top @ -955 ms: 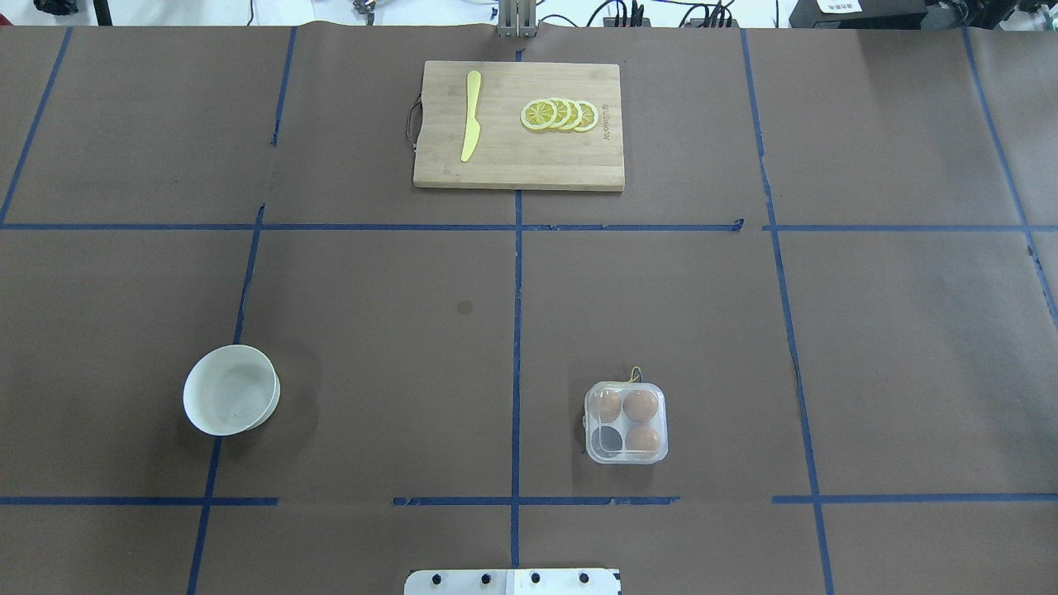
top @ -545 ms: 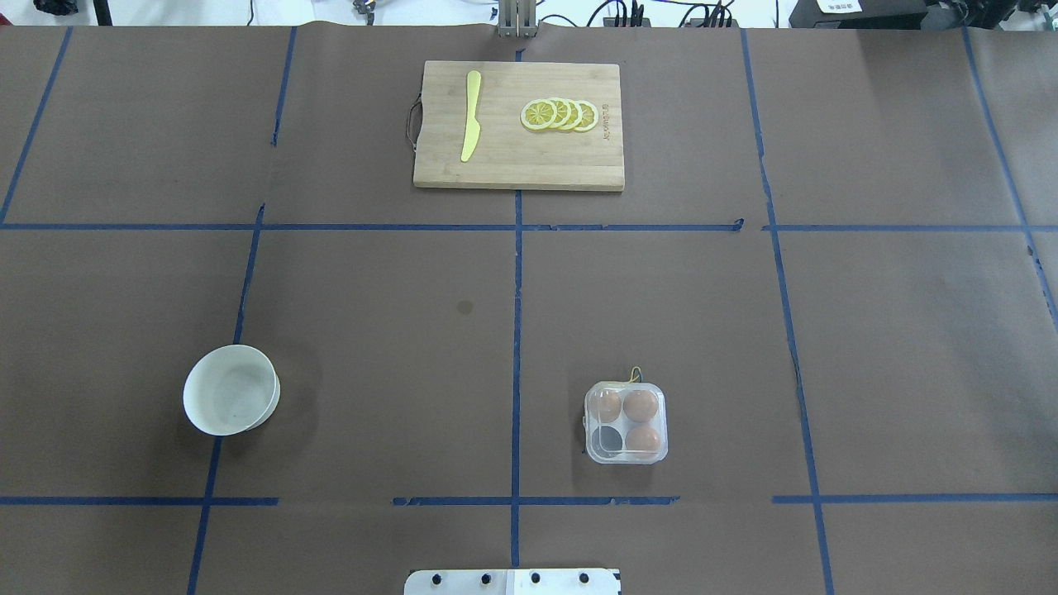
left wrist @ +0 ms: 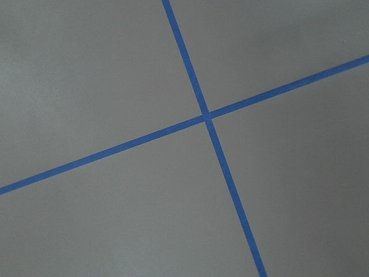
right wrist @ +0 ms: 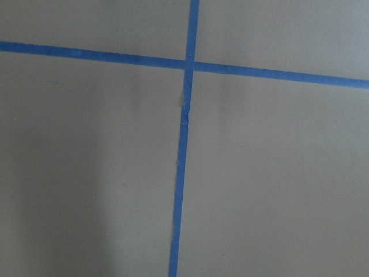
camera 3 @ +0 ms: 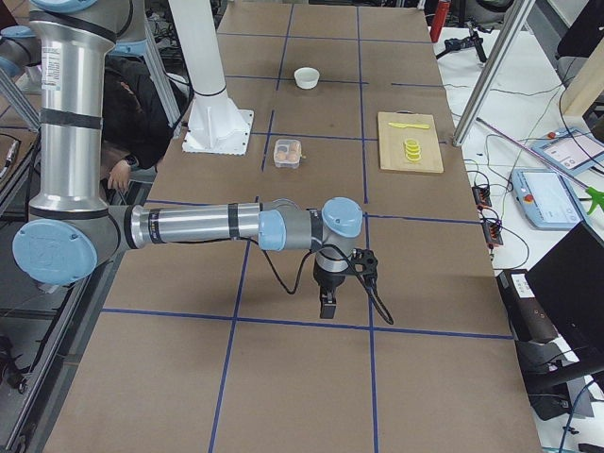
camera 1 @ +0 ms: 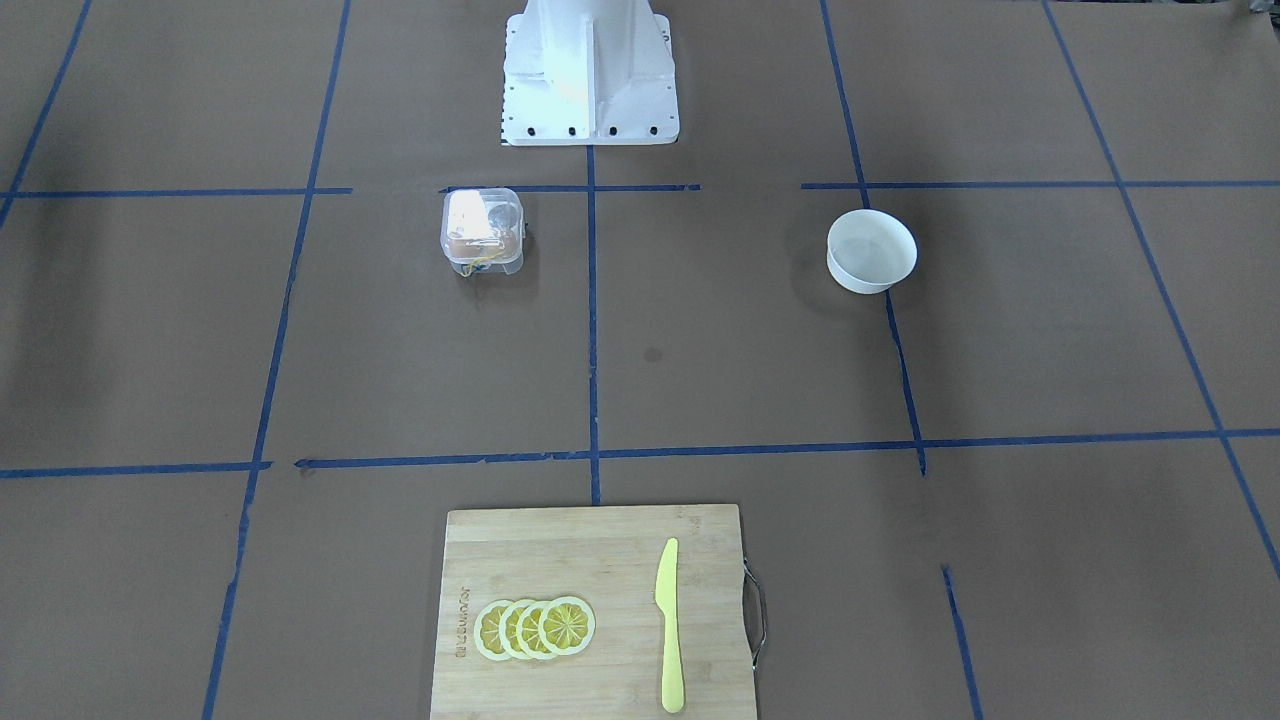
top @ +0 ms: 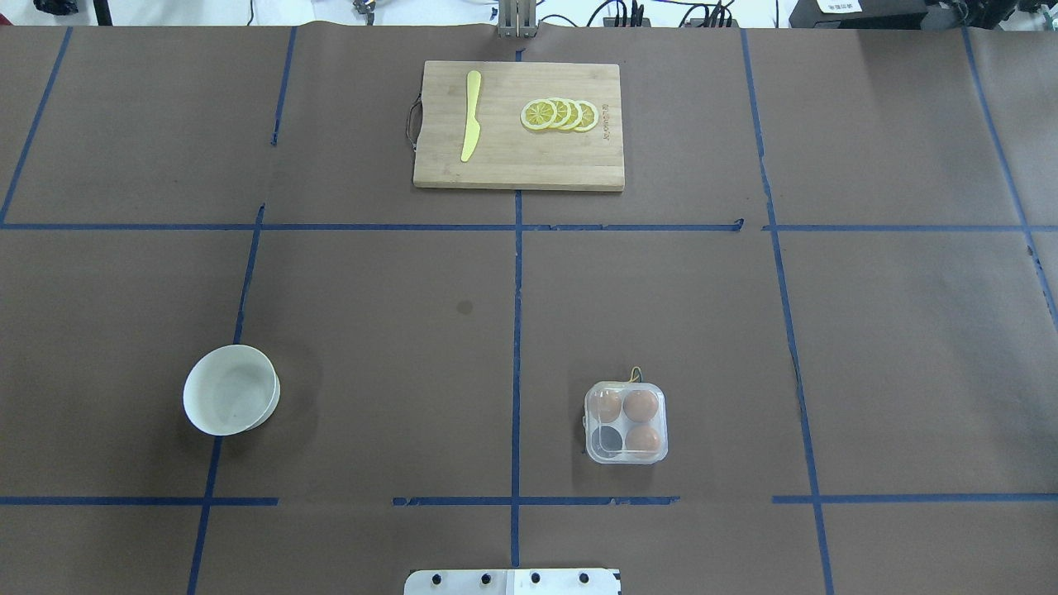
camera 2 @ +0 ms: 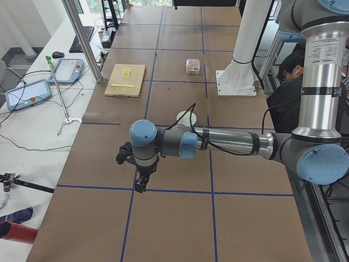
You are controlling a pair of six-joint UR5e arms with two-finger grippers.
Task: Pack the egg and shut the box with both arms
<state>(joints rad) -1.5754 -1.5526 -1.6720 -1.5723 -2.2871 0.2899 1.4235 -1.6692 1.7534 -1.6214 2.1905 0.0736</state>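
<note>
We see the clear, rounded-square plastic box (top: 610, 443) on the matte brown paper tabletop (top: 372, 330), near right of centre from overhead, with three smooth tan eggs (top: 640, 406) inside. Left claw (camera 2: 140, 184) and right claw (camera 3: 327, 305): can't tell whether clenched or released.

Left arm (camera 2: 229, 143) outstretched over table (camera 2: 174, 224); box (camera 2: 192, 66) far.

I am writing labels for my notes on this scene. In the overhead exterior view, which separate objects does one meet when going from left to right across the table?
white bowl → yellow knife → box
</note>
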